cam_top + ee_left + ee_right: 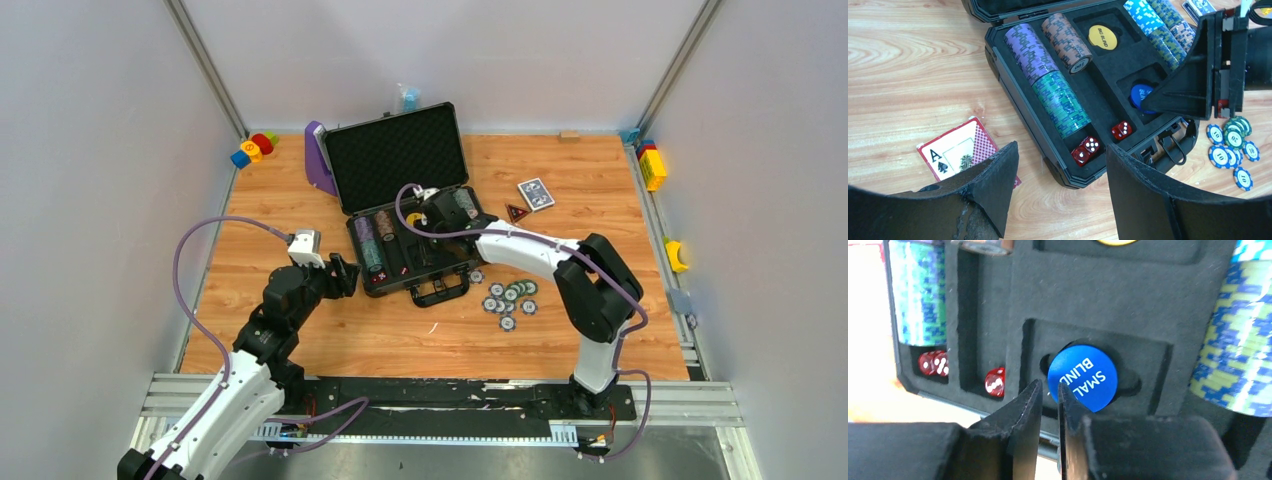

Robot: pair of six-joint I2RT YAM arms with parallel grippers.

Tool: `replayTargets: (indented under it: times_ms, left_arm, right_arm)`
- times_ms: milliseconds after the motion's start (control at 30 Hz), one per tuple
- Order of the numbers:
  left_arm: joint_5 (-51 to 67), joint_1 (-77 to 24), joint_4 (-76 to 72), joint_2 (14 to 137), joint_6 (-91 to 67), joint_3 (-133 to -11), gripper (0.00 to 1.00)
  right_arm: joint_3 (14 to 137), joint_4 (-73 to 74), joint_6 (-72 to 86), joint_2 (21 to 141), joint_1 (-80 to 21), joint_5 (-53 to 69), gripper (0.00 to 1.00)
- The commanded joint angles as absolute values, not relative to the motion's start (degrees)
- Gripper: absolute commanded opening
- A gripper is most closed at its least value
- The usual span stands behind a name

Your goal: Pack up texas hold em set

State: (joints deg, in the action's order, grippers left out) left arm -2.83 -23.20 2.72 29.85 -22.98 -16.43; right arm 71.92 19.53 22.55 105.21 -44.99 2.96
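Observation:
The dark grey briefcase (372, 277) lies open at the table's middle, lid (395, 150) upright. Its foam holds rows of striped chips (1058, 95), a yellow Big Blind button (1102, 36), red dice (1086, 150) and a blue Small Blind button (1083, 377) resting tilted in its recess. My right gripper (1049, 385) hangs over that recess with only a narrow gap between its jaws and nothing in it; one fingertip (1068, 397) is at the button's edge. My left gripper (1062, 146) stands open and empty at the case's near left corner. Loose chips (510, 297) lie right of the case.
A red-backed card pack (955, 152) with an ace showing lies by the left gripper. A blue deck (536, 193) and a dark triangular piece (516, 212) lie right of the case. A purple stand (318, 160) and toy blocks (253, 150) sit back left; more blocks (652, 165) line the right edge.

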Motion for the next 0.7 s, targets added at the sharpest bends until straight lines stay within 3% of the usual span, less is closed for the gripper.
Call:
replayTargets:
  times_ms: [0,233,667]
  left_arm:
    - [-2.6,-23.1,0.3,29.8,-22.5,-16.2,0.72]
    - [-2.8,-23.1,0.3,29.8,-22.6,-16.3,0.72]
    - [-2.7,-23.1,0.4,29.4,-22.5,-16.3,0.72]
  right_arm:
    - [76.0,24.2,23.7,108.8,-45.4,-3.8,0.17]
    - [81.1,28.5,24.1,112.5,-45.3,-9.1,0.16]
    - [81.9,28.5,18.7,103.9,-47.5,-1.7,0.18]
